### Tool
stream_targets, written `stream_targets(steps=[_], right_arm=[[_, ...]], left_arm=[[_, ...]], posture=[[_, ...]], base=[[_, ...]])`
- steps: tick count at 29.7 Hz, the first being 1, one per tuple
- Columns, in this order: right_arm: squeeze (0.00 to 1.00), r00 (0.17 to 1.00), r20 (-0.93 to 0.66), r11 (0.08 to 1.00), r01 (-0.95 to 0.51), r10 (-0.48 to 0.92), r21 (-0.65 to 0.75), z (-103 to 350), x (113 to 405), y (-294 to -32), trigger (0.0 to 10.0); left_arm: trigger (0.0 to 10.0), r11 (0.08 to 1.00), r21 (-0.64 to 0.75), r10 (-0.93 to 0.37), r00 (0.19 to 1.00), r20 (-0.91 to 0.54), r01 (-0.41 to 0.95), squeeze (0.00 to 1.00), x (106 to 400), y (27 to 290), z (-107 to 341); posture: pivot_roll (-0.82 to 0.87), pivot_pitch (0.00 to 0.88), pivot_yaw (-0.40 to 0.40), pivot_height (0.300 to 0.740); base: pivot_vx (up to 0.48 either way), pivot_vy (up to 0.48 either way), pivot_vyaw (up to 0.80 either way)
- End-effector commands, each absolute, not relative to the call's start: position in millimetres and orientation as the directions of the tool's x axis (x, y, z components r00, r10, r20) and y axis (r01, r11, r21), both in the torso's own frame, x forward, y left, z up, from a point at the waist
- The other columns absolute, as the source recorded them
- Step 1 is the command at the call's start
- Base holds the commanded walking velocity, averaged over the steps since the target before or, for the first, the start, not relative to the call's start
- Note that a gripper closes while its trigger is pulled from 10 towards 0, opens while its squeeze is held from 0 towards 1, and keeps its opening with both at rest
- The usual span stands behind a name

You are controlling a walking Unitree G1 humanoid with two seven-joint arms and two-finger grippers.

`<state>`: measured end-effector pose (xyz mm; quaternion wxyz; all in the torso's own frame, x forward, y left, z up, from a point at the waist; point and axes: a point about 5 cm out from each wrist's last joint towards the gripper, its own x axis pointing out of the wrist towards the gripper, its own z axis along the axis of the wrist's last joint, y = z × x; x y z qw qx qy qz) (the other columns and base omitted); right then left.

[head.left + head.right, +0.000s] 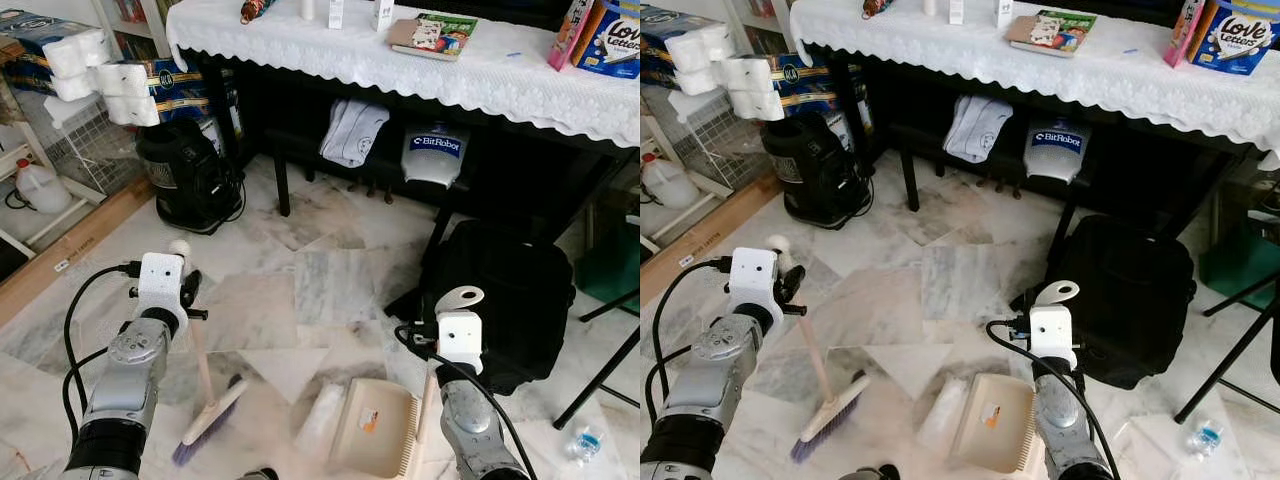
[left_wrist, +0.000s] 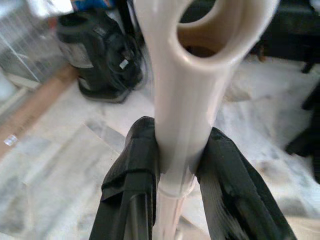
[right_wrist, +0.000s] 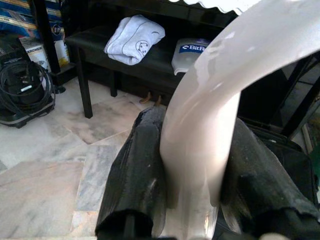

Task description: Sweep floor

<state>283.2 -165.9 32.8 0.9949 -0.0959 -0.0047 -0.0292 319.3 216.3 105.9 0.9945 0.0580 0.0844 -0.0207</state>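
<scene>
Broom [image 1: 205, 400] clamped in left end effector [image 2: 181, 165], dustpan [image 1: 375, 425] handle gripped by right end effector [image 3: 195, 170], "BitRobot" bag [image 1: 436, 152] (under table [image 1: 480, 75]).

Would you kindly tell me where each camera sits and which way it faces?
Left and right eye views: on the head, facing forward and down at the marble floor; both arms show, with broom and dustpan.
Left wrist view: along the left gripper, shut on the broom handle.
Right wrist view: along the right gripper, shut on the dustpan handle.
Shared: the black vacuum.
</scene>
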Motion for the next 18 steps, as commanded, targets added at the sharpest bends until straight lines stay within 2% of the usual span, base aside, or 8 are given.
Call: stream_targets(steps=[1,4,9,18], right_arm=[[0.00,0.998,-0.046,0.979,0.033,-0.043,-0.201,20.7,274.8,-163.8,10.0],[0.00,0.998,-0.046,0.979,0.033,-0.043,-0.201,20.6,274.3,-163.6,10.0],[0.00,0.998,-0.044,0.979,0.035,-0.044,-0.202,21.3,275.1,-164.4,10.0],[0.00,0.998,-0.035,0.978,0.038,-0.047,-0.207,23.9,277.3,-167.5,10.0]], left_arm=[[10.0,0.994,0.069,-0.073,0.978,-0.197,0.088,0.00,317.2,210.4,103.8],[10.0,0.993,-0.016,-0.120,0.970,-0.211,0.119,0.00,317.0,205.3,104.3],[10.0,0.984,-0.082,-0.173,0.964,-0.202,0.159,0.00,317.1,198.8,109.6],[10.0,0.930,-0.259,-0.300,0.945,-0.130,0.260,0.00,317.4,185.2,129.0]], posture=[[0.06,0.179,0.030,0.740],[0.06,0.183,0.028,0.740],[0.06,0.185,0.027,0.740],[0.06,0.187,0.024,0.740]], base=[[0.000,0.000,0.00],[0.000,0.000,0.00],[0.000,0.000,0.00],[0.000,0.000,0.00]])
